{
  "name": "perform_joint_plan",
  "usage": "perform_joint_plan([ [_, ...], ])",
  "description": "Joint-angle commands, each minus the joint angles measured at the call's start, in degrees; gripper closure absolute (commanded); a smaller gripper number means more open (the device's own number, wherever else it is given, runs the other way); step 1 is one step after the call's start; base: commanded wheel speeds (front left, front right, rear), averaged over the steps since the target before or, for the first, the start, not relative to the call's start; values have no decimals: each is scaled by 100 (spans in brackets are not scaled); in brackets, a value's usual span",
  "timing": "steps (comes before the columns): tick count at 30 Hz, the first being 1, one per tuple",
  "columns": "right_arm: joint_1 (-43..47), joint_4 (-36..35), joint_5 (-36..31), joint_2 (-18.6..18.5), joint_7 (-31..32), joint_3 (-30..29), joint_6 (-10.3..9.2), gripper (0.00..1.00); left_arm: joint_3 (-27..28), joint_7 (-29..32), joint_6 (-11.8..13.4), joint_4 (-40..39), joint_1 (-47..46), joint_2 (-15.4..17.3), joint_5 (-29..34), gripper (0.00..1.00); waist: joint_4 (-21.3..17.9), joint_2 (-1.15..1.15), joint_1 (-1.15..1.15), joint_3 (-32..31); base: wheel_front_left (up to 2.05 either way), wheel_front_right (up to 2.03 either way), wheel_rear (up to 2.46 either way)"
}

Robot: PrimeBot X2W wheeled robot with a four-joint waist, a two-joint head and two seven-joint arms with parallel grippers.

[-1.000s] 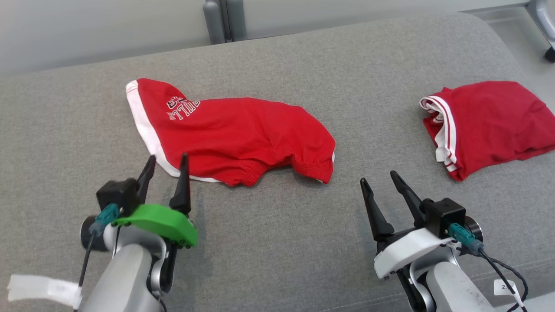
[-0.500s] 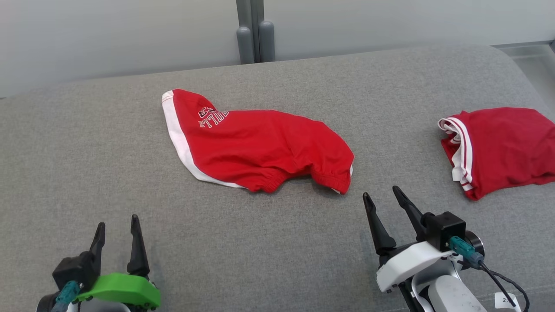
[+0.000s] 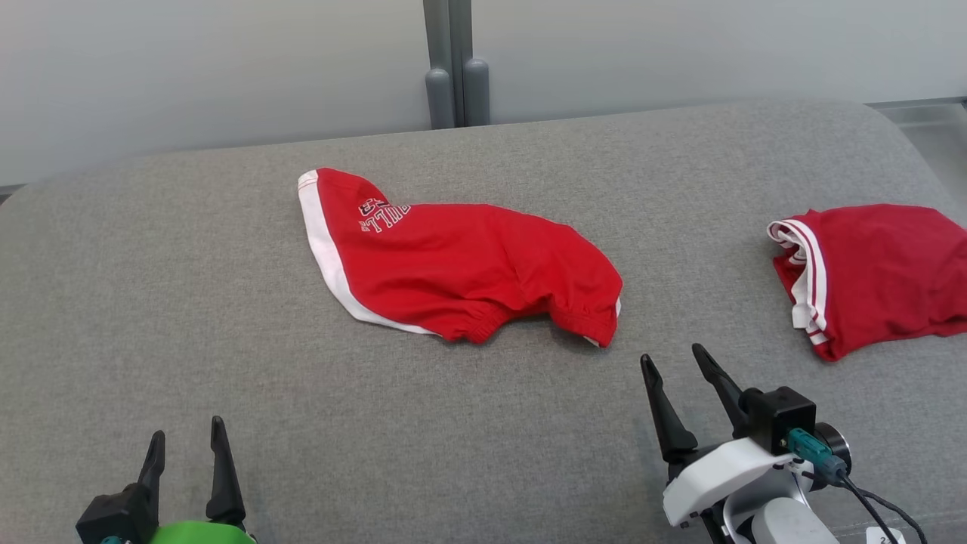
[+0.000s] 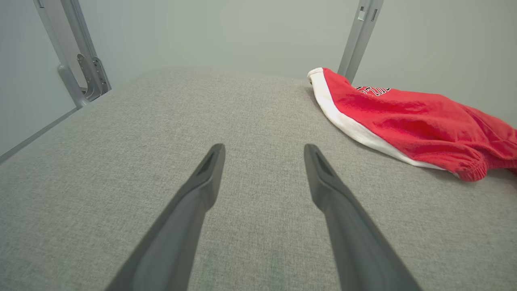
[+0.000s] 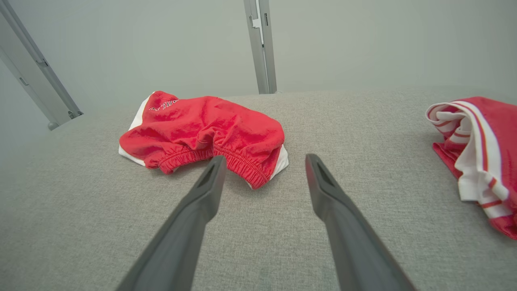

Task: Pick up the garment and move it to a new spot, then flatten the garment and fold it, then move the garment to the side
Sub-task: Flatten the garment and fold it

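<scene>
1. The garment (image 3: 461, 264), red shorts with a white side stripe, lay rumpled in the middle of the grey tabletop (image 3: 151, 302), and nothing was touching it.
2. To lift it well, I judged, each arm should pinch one end of the waistband, low and firm, so the cloth hangs flat.
3. The right fingers (image 3: 663, 412), spread apart and empty, stood just short of its gathered waistband. The left fingers (image 3: 221, 472), equally spread, were well off its striped edge.
4. A folded red bundle (image 3: 884, 272) sat far right.

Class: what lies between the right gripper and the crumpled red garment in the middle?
Only bare grey surface separates the right gripper from the red garment, as the head view shows.
</scene>
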Motion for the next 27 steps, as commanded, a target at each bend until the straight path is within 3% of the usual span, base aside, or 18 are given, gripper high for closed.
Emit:
perform_joint_plan([
  [1, 50, 14, -13, -12, -18, -17, -8, 0, 11, -13, -52, -18, 20, -1, 55, 0, 49, 0, 0, 41, 0, 0, 0],
  [8, -133, 142, 84, -55, -18, 313, -8, 0, -257, -13, -83, -37, -223, -4, -109, 0, 435, 0, 0, 327, 0, 0, 0],
  [14, -552, 665, 413, -119, -18, 795, -8, 0, -688, -13, -96, 10, -415, -3, -226, 0, 1131, 0, 0, 662, 0, 0, 0],
  [20, -1014, 1320, 623, -188, -18, 920, -8, 0, -993, -14, -51, -21, -494, -2, -371, 0, 1870, 0, 0, 944, 0, 0, 0],
  [27, -1565, 2008, 862, -280, -18, 1014, -8, 0, -1069, -13, 6, -84, -472, -5, -462, 0, 2299, 0, 0, 1175, 0, 0, 0],
])
